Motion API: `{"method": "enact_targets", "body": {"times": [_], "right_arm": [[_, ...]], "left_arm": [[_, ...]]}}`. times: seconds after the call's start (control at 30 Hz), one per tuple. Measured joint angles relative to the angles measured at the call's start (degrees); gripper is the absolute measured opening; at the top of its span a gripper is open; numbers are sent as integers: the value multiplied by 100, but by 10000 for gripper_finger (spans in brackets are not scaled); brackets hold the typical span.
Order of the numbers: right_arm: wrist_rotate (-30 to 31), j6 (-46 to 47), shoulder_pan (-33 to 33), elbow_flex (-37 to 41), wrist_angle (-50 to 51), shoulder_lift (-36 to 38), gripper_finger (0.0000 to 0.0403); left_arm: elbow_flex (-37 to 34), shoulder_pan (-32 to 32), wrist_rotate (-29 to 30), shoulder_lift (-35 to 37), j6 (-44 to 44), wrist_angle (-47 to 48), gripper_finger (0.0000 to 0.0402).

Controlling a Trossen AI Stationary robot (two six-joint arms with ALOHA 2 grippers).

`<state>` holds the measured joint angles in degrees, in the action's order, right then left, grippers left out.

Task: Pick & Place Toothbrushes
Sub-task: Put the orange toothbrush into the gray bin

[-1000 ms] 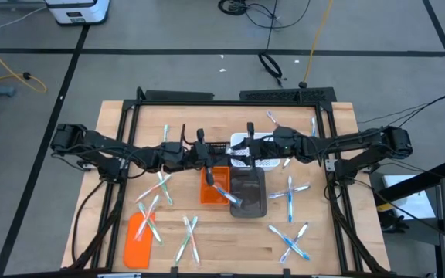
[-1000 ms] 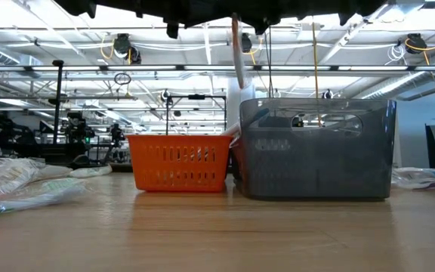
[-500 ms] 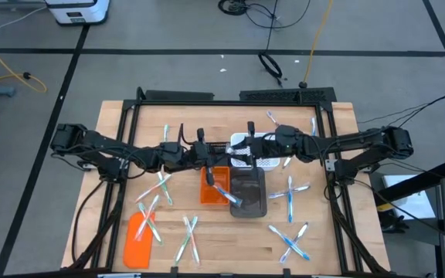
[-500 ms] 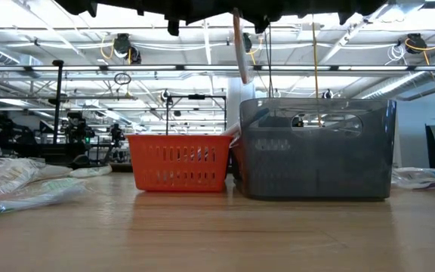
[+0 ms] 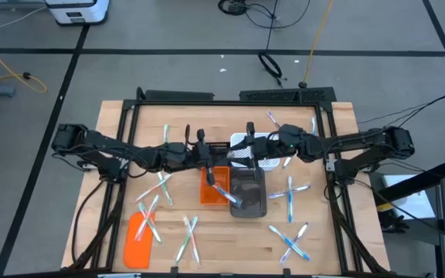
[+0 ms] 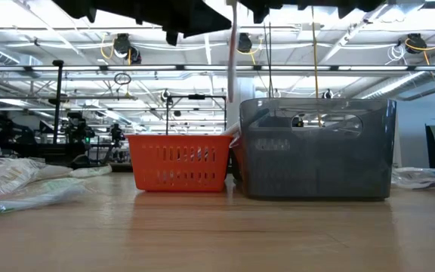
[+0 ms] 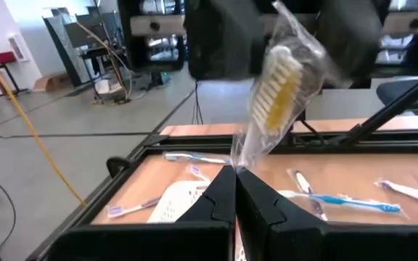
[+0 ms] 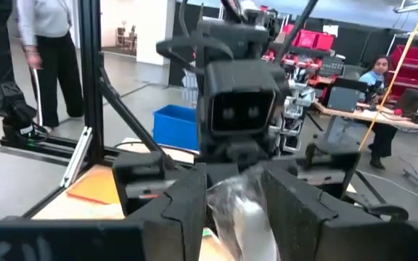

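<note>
Inside grey bin [image 5: 248,193], one toothbrush [image 5: 233,198]; orange basket [image 5: 214,187] alongside.

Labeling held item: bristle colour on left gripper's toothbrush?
Yellow and white bristles on the wrapped toothbrush, best in left wrist view.

Even, bright overhead lighting is seen in the high view; only soft, short shadows are cast on the bench [image 5: 315,247]. In the low view, glare is given off by ceiling strip lights [image 6: 66,34], and the arms at the upper edge are reduced to black silhouettes. The near bench surface there is blurred. In the left wrist view the wrapped toothbrush [image 7: 278,90] is rendered soft, with glints on its plastic wrap. The right wrist foreground is out of focus; the background is sharper.
</note>
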<state>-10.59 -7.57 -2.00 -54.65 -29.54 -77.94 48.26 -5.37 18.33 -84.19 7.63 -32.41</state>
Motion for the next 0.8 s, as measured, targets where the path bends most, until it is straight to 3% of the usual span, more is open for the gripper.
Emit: {"method": "enact_targets", "body": {"times": [0.27, 0.5, 0.8], "right_arm": [[12, -56, -62, 4, 197, -10, 118], [20, -173, -68, 7, 153, -10, 40], [9, -172, -68, 11, 202, -12, 40]], "left_arm": [[-1, -2, -26, 3, 6, -33, 1], [1, -2, -42, 6, 4, -30, 1], [1, -2, -26, 14, -16, 18, 6]]}}
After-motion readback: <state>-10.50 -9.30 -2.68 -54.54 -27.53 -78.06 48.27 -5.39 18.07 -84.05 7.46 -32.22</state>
